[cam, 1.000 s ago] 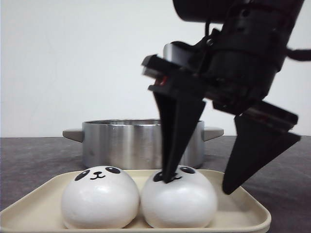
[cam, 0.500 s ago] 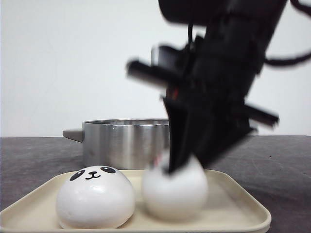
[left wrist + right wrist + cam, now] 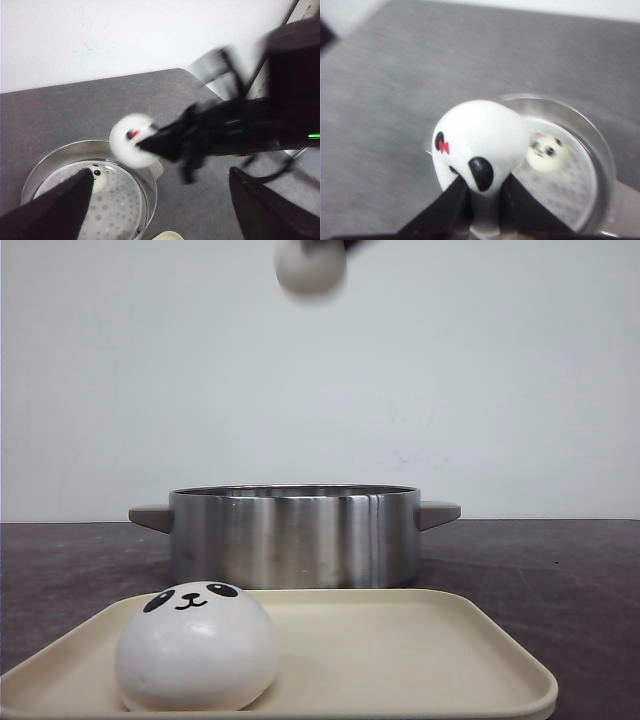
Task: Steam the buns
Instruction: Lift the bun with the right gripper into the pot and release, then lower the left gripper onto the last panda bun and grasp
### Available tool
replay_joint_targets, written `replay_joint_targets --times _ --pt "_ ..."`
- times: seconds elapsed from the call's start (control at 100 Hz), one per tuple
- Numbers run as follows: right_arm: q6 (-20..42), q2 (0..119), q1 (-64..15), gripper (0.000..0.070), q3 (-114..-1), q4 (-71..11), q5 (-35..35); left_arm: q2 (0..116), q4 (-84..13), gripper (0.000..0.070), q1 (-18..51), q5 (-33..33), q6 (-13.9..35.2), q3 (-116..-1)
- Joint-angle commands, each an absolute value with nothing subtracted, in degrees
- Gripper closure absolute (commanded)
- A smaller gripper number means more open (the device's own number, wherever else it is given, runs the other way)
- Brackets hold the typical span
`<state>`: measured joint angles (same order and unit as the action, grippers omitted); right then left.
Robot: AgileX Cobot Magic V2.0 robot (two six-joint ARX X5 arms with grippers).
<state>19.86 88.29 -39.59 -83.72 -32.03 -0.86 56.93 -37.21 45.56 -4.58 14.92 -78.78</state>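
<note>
My right gripper [image 3: 481,192] is shut on a white panda bun [image 3: 479,142] with a red bow, squeezed between its fingers. That bun hangs high above the steel pot [image 3: 293,534], at the top edge of the front view [image 3: 311,265], and shows blurred in the left wrist view [image 3: 132,140]. One panda bun [image 3: 547,150] lies on the perforated steamer plate inside the pot; it also shows in the left wrist view [image 3: 98,178]. Another panda bun [image 3: 196,647] sits at the left of the cream tray [image 3: 420,650]. My left gripper [image 3: 157,200] is open and empty above the pot's edge.
The pot has two grey handles [image 3: 150,517] and stands on a dark grey table [image 3: 560,580] behind the tray. A white wall is behind. The right arm [image 3: 240,130] crosses the left wrist view.
My right gripper closed on the right-hand bun on the tray and lifted it up to the top edge of the front view, above the pot. The left bun shifted slightly on the tray.
</note>
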Motion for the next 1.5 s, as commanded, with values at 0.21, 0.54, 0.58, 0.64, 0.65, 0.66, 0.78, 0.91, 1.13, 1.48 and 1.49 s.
replay_joint_targets --times 0.21,0.54,0.58,0.64,0.65,0.66,0.78,0.91,1.13,1.48,1.49 --pt "18.81 104.47 -35.55 0.0693 -84.18 -34.83 3.4 57.3 -36.77 0.0188 46.06 -4.71 15.44 -79.66" --pt "20.56 108.14 -34.37 0.0188 -84.23 -37.01 2.96 57.3 -39.55 0.0188 46.19 -4.54 17.17 -79.66" --pt "20.56 108.12 -34.35 0.0189 -84.47 -37.52 2.9 57.3 -39.64 0.0188 46.19 -4.56 17.17 -79.66" --pt "20.53 108.12 -34.04 0.0189 -85.27 -38.76 2.92 57.3 -39.88 0.0188 46.19 -4.54 17.17 -79.66" --pt "20.53 108.12 -33.95 0.0189 -85.49 -39.0 2.9 57.3 -39.94 0.0188 46.19 -4.56 17.17 -79.66" --pt "20.51 108.12 -33.91 0.0189 -85.73 -39.31 2.9 57.3 -40.03 0.0188 46.19 -4.54 17.17 -79.66" --pt "19.97 107.5 -33.28 0.0386 -90.67 -44.34 3.03 57.45 -44.29 0.0189 46.19 -4.54 17.37 -79.59" --pt "16.38 103.7 -33.56 0.0684 -97.78 -48.99 3.07 57.71 -49.34 0.0188 46.7 -4.47 18.41 -77.21" --pt "14.26 90.06 -39.31 0.0685 -104.62 -49.17 2.94 58.11 -45.91 0.0188 49.65 -4.03 25.17 -64.14" --pt "14.41 69.78 -49.52 0.0686 -104.97 -48.53 -3.27 67.88 -40.73 0.0186 54.24 0.54 30.94 -51.37" --pt "14.41 69.43 -49.67 0.0686 -104.97 -48.53 -3.46 68.34 -40.71 0.0186 54.35 0.54 30.92 -51.37"
